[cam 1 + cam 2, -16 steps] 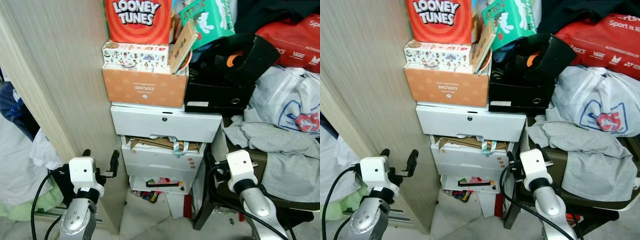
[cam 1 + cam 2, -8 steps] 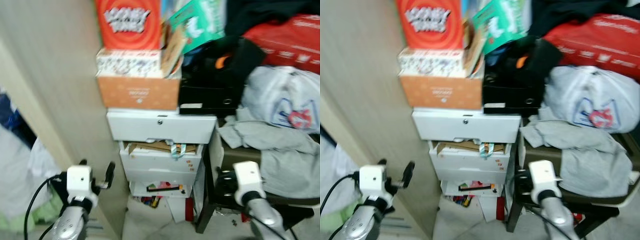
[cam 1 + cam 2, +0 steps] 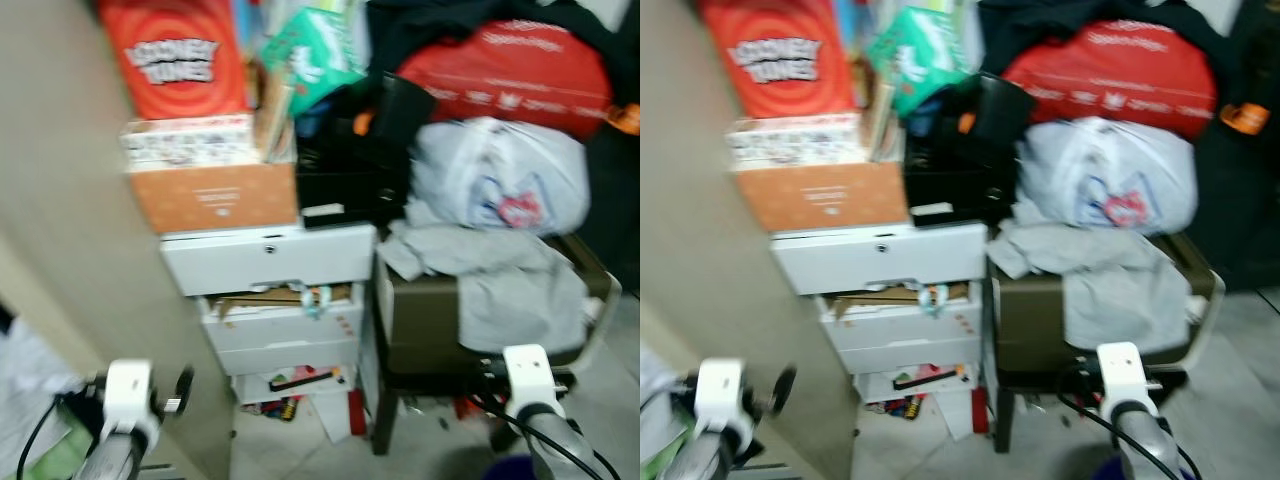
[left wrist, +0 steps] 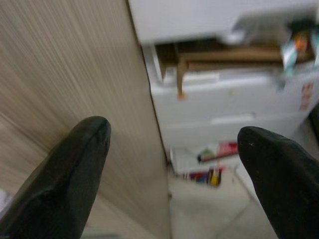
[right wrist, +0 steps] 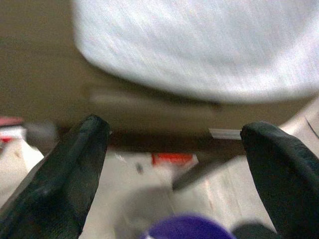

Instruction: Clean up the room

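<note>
Cam swung right; wood-grain panel [image 3: 60,250], soft grey cloth [image 3: 510,290].

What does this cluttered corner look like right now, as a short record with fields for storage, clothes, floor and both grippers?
storage: white drawer unit beside a wooden panel; orange cardboard box and red Looney Tunes box stacked on top
clothes: grey garment draped over a dark brown case, white plastic bag above it
floor: small litter under the drawers
left gripper: open, facing the drawers
right gripper: open, low by the case
</note>
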`<state>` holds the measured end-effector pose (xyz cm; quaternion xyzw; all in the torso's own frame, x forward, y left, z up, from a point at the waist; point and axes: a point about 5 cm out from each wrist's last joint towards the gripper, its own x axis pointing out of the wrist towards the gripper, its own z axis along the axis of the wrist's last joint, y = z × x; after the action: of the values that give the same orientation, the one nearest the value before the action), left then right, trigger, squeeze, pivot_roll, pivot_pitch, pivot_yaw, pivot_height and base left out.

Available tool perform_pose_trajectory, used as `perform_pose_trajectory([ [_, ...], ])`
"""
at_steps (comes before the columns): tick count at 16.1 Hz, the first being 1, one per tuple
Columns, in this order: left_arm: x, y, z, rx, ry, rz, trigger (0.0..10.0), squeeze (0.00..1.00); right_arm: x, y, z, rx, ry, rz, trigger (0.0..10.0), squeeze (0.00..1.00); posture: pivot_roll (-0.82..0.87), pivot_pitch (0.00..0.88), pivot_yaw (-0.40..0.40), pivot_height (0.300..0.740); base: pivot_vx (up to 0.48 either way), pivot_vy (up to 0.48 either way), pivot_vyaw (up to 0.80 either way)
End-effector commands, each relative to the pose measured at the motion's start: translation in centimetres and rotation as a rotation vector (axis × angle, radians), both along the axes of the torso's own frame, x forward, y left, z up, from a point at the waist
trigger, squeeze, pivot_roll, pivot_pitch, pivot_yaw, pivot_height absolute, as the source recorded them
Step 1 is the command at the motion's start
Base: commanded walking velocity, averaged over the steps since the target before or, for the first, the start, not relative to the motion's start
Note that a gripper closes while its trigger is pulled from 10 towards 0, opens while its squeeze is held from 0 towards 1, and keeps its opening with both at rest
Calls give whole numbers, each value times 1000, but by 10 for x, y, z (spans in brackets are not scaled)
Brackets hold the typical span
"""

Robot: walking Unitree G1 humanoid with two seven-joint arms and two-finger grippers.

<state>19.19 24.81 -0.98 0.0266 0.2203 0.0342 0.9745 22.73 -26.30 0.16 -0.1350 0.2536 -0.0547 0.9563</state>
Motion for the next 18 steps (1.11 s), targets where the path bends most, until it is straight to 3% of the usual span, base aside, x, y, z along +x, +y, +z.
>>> perform_pose_trajectory([
  [1,-18,29,-10,25,71,124,10000,0,5,-3,1,-12,-16,-4,10000,0,-166,0,33,740,0,0,0],
  [2,-14,32,-5,26,28,145,10000,0,6,-4,2,-23,-27,-1,10000,0,-170,0,33,740,0,0,0],
  [5,22,27,35,8,-199,172,10000,0,21,6,30,-116,-198,106,10000,0,-178,0,34,740,0,0,0],
  [7,55,1,78,-48,-400,112,10000,0,38,34,63,-109,-380,226,10000,0,-188,0,37,740,0,0,0],
  [10,77,-34,109,-105,-524,-9,10000,0,51,64,95,-62,-522,286,10000,0,-203,0,46,740,0,0,0],
  [14,77,-67,124,-131,-571,-136,10000,0,48,82,112,-12,-573,324,10000,0,-212,0,50,740,0,0,0],
  [18,51,-78,120,-155,-539,-154,10000,0,27,81,106,12,-518,308,10000,0,-213,0,50,740,0,0,0],
])
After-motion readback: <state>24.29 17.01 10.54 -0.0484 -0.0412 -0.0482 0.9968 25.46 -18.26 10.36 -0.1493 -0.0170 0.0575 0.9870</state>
